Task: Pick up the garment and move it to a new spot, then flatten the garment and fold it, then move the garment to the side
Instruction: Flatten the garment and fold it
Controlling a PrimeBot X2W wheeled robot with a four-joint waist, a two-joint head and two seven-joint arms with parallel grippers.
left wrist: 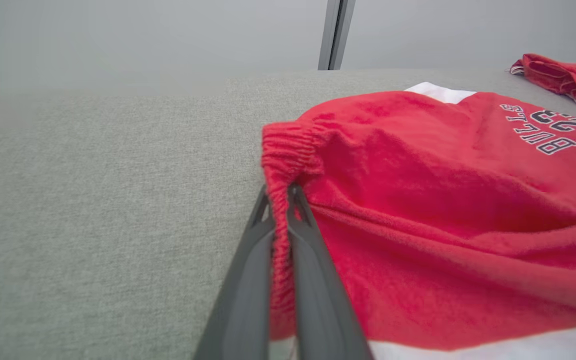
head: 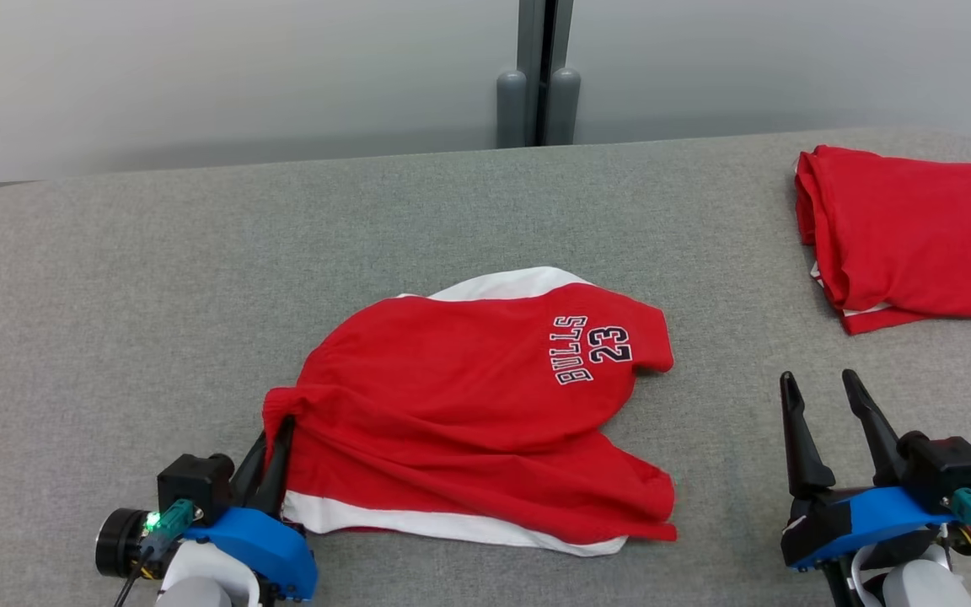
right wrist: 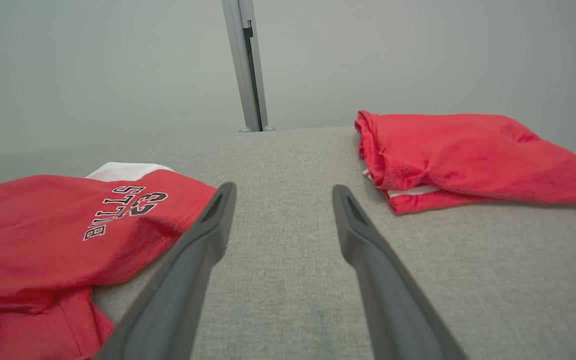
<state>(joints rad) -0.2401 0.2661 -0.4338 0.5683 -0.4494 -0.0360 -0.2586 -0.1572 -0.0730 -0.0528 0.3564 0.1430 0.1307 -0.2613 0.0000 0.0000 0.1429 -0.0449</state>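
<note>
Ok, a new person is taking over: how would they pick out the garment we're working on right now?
On the grey fabric-covered table, look at the near side, left of centre, not the far right corner. There lie rumpled red shorts with white trim, their gathered waistband pinched in the left pincer. Unlike the folded red garment at the far right, they show BULLS 23 lettering.

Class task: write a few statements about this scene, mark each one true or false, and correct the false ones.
1. The left pincer is shut on the gathered edge of the red-and-white cloth shorts printed BULLS 23. True.
2. The right pincer holds the folded red cloth garment. False: it stands open and empty, apart from it.
3. The shorts are neatly folded. False: they lie spread and wrinkled.
4. The folded garment lies at the right of the grey fabric-covered table. True.
</note>
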